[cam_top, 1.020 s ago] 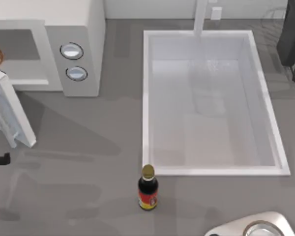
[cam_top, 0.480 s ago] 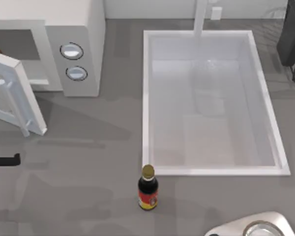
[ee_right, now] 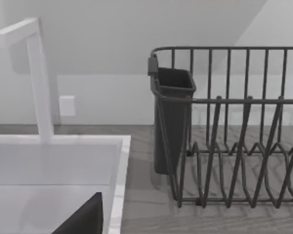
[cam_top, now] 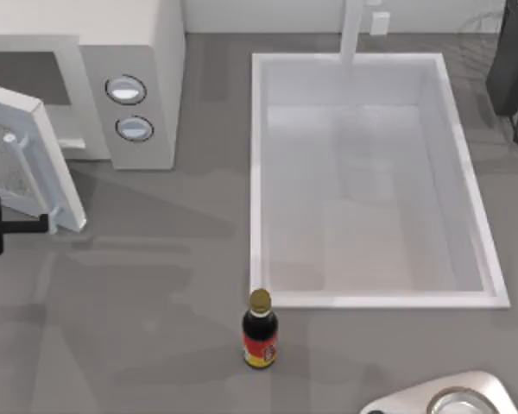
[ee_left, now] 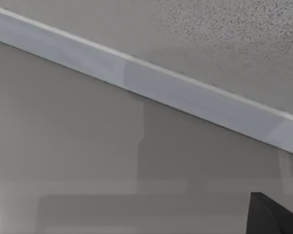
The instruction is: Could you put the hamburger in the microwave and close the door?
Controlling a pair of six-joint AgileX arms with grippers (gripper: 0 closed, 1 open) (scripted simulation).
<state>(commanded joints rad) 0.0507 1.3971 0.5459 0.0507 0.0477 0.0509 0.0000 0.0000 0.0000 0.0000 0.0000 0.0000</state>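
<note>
At top view's left edge, left hand [cam_top: 17,226], cut off, finger state untellable, beside half-open door [cam_top: 30,159].

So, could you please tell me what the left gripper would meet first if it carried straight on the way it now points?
Probably the white-framed microwave door with its greyish window: the left gripper sits just beside its free edge, though depth is unclear.

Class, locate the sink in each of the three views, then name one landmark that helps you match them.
Top view: the sink lies right of centre, to the right of the microwave.
Left wrist view: the left gripper is by the door, so this camera faces its white frame instead.
Right wrist view: the sink's white rim lies beside the dish rack.
Shared landmark: the white faucet at the sink's far edge.
</note>
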